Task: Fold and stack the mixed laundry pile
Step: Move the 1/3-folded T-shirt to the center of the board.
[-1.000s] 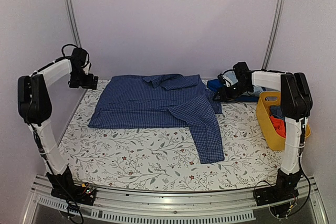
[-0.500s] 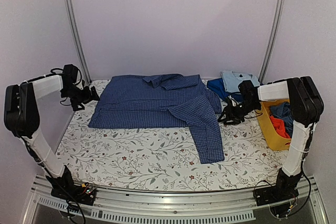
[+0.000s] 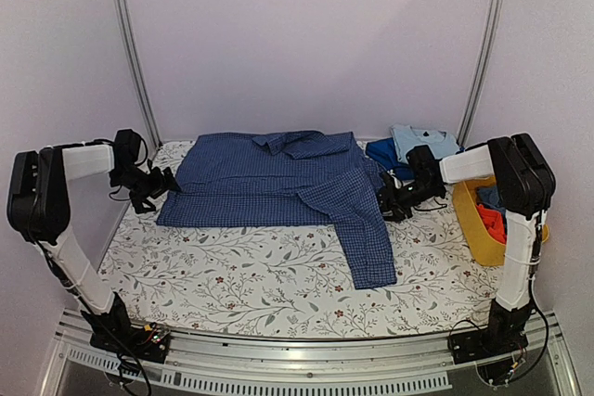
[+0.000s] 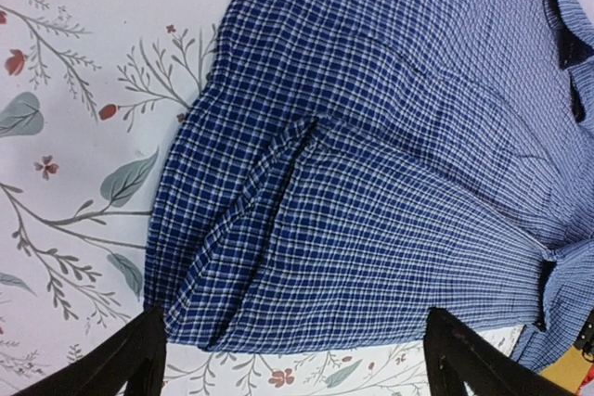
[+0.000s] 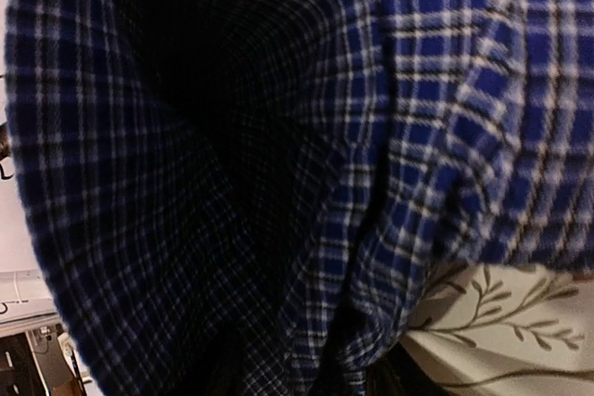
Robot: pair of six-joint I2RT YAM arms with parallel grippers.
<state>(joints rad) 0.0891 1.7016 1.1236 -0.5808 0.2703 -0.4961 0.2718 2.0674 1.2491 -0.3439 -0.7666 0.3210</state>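
a blue small-check shirt (image 3: 269, 183) lies spread flat at the far middle of the flower-printed desk (image 3: 269, 275), collar toward the right. one long sleeve runs down toward the near edge on the right.

the left gripper (image 3: 156, 187) hangs low just beside the shirt's left edge. in the left wrist view its two dark fingers (image 4: 139, 359) stand wide apart with nothing between them, and the shirt's hem corner lies on the desk beyond them.

the right gripper (image 3: 388, 199) is down at the shirt's right side, where the sleeve meets the body. the right wrist view is filled with bunched check cloth at very close range, with a strip of desk below it. i cannot tell whether this gripper has closed on the cloth.

behind the right gripper, at the far right corner, a light blue garment (image 3: 422, 141) lies folded beside a royal blue garment (image 3: 382, 150). a yellow basket (image 3: 473, 229) stands at the desk's right edge, with a red-orange cloth (image 3: 490, 220) and a dark navy cloth (image 3: 492, 197) in it.
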